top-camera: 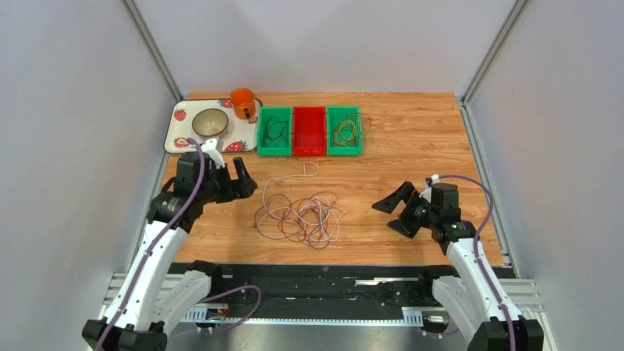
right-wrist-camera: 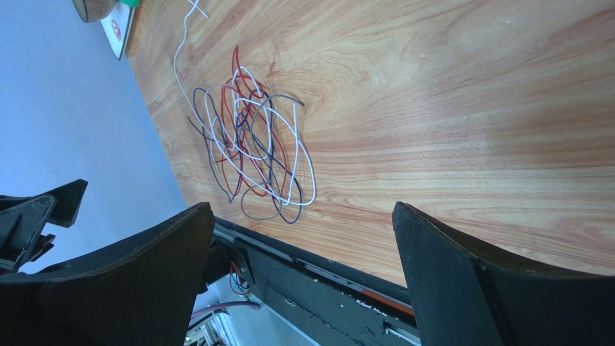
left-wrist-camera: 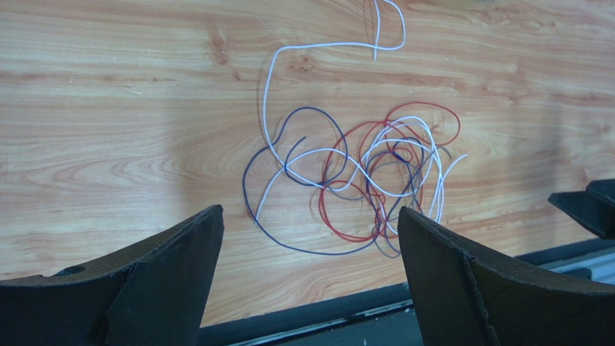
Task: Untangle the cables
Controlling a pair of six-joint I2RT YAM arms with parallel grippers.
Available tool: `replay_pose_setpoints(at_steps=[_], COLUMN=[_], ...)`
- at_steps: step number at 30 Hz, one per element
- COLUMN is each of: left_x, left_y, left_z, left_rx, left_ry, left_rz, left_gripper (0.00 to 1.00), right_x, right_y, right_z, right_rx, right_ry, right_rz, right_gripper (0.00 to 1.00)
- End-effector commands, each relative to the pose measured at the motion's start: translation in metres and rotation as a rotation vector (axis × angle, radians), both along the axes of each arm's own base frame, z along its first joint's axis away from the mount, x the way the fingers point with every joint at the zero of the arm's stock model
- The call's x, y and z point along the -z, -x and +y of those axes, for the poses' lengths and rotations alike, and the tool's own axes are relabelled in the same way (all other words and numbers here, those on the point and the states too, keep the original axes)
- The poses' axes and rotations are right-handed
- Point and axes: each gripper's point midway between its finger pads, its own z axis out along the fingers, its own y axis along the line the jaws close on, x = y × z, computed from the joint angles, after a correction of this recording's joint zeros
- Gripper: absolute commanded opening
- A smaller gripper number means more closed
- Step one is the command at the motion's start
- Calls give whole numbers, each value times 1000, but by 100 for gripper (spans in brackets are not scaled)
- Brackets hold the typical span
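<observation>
The cables lie in one tangled heap of white, red-brown and dark loops in the middle of the wooden table. One white strand runs off toward the bins. The heap also shows in the left wrist view and in the right wrist view. My left gripper is open and empty, above the table to the left of the heap. My right gripper is open and empty, to the right of the heap. Neither touches a cable.
Two green bins and a red bin stand in a row at the back, the green ones holding wires. A strawberry-print tray at the back left carries a bowl and an orange mug. Grey walls close in both sides.
</observation>
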Motion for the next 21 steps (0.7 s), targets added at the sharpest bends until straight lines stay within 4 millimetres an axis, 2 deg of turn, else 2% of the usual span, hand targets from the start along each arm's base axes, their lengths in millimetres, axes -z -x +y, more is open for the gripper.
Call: replay_pose_setpoints(at_steps=[1,2,4,5,6,10,12,15,16,17,19,21], left_x=[-18,-18,-19,-17,-18,-18,-18,-18,-16,-16,-7,13], left_y=[1,1,5,8,9,11,13,12,11,8,6,3], left_z=[19,28,38,52,56,63,68,63,58,41,25,8], left_rx=[-101,-151,-201,-265,-296,-340,-368,-344,-315,-234,-166,-125], left_ry=[-26,-55,-75,-119,-121,-134,-143,-146,-148,-115,-94,-82], left_rz=[-98,-96,-92,-80,-86,-82,-77,-77,-74,-86,-72,-22], left_gripper=[99,99,99,99,99,99,99,99,99,99,99,99], right_x=[-27,-34,-32,-35,-39,-48,-45,-35,-26,-27,-21,-10], right_y=[-10,-10,-6,-6,-5,-5,-10,-20,-23,-28,-33,-40], right_z=[4,2,4,4,3,5,-2,-13,-15,-16,-14,-13], right_rx=[-20,-3,-11,-10,0,-36,-10,24,21,23,9,-11], right_ry=[-21,-24,-36,-40,-43,-29,20,99,119,126,128,137], right_rz=[-171,-208,-239,-258,-277,-340,-348,-336,-308,-320,-308,-290], right_gripper=[100,100,99,99,99,97,97,97,97,97,96,95])
